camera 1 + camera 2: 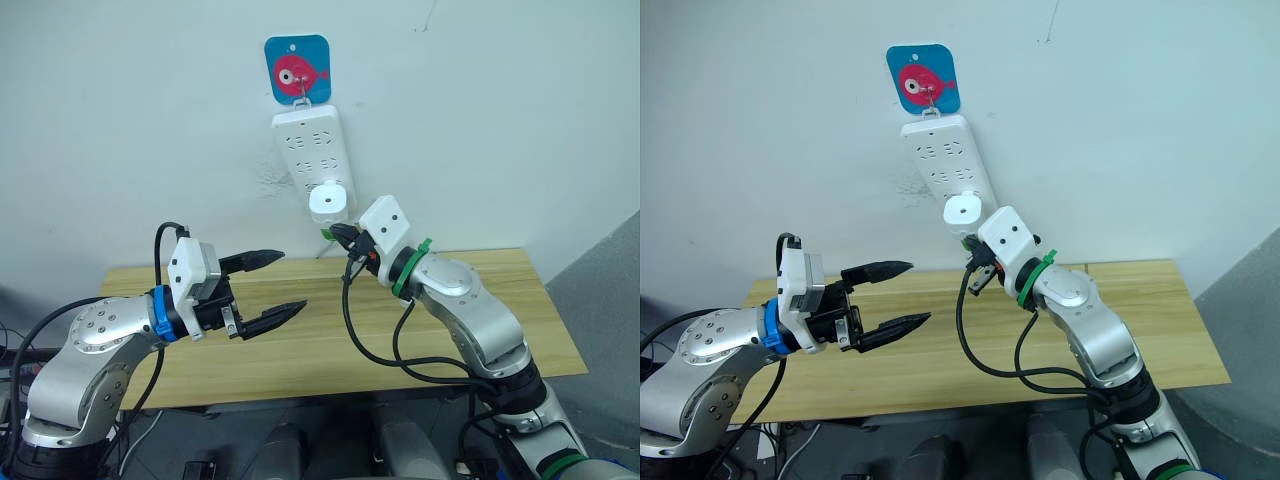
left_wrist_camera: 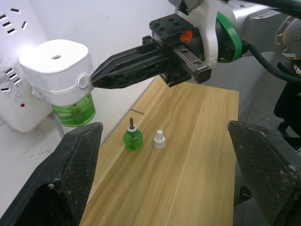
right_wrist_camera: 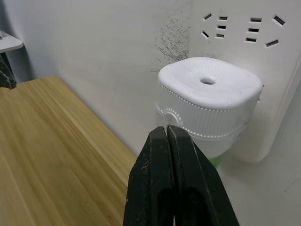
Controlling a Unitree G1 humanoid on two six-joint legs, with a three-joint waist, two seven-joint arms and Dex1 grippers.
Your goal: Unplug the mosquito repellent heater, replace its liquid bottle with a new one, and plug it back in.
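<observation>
White wall: mosquito repellent heater plugged into power strip. My right gripper, fingers pressed together, must spread to unplug it; left gripper spread, idle.

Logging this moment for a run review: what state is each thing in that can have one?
mosquito repellent heater: plugged into the power strip, green bottle fitted.
Spare green bottle: upright on the table, uncapped.
White cap: off, beside that bottle.
Left end effector: open, empty.
Right end effector: shut, tips at the heater's side.
</observation>
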